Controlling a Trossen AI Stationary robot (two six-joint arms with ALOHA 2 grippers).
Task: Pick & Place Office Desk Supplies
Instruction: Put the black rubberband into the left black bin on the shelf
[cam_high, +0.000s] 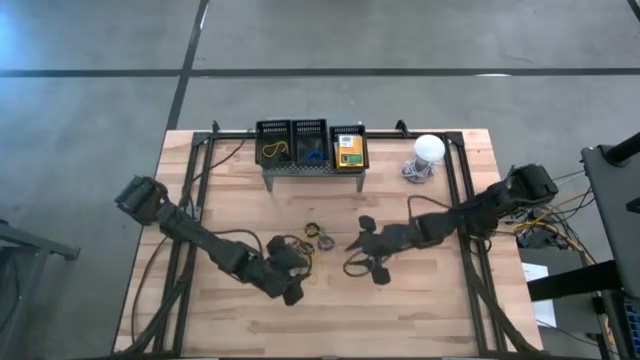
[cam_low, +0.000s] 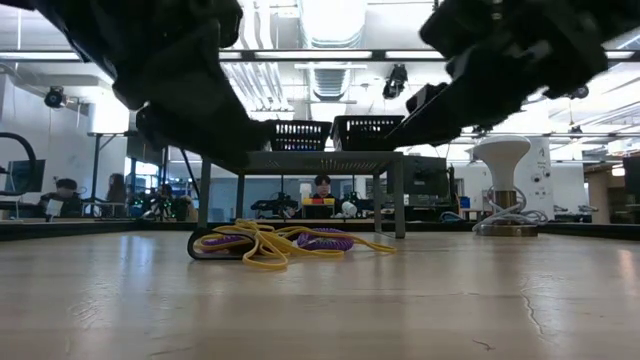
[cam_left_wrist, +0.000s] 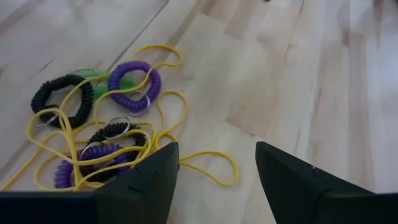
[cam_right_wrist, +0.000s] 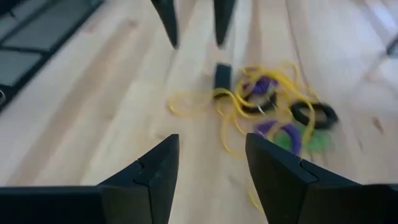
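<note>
The left hand (cam_left_wrist: 214, 180) hangs low over the bench (cam_high: 430, 310) with its two dark fingers (cam_left_wrist: 149, 180) spread apart and nothing between them. Just ahead of its fingertips lies the tangle of bands (cam_left_wrist: 106, 130): thin yellow rubber loops threaded through purple and black coiled bands, with a bit of green under one purple coil. One yellow loop (cam_left_wrist: 208, 168) reaches out of the pile into the gap between the fingers, flat on the wood.

The right hand (cam_right_wrist: 208, 168) comes at the same pile from the other side, released as well, its fingers wide and holding nothing; the bands (cam_right_wrist: 273, 112) lie a little beyond its tips, and the left hand's fingers show farther off.

From above, the pile (cam_high: 318, 234) sits near the bench's middle, between the two hands. Behind it stands the grey perforated stand (cam_high: 310, 168) carrying three black bins: yellow bands (cam_high: 275, 150) in the left bin, something blue (cam_high: 313, 153) in the middle, a yellow-and-green box (cam_high: 348, 150) in the right. A white dome-shaped object (cam_high: 428, 150) with a cable sits beside the stand.
</note>
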